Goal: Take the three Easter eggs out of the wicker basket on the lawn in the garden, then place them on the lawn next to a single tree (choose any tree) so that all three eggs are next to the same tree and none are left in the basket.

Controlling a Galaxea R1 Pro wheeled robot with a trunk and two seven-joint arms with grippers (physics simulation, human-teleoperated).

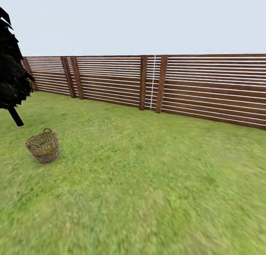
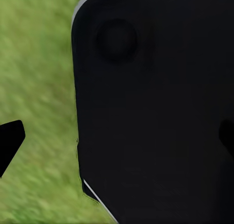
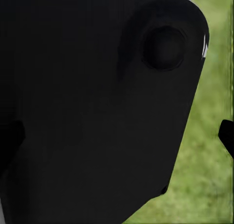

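The basket (image 1: 43, 146) is sitting on the lawn (image 1: 147, 181) at the head view's left, near a dark conifer (image 1: 11, 70), with yellow showing inside. Approach squarely and stop within arm's reach. Whether either hand is apart or together cannot be told.

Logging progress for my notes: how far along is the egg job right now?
Nothing looks done. The basket sits on the lawn near a dark conifer, with yellow showing through its weave, probably eggs. Nothing is in hand; the robot stands well away from it. All three eggs remain to be moved beside a tree.
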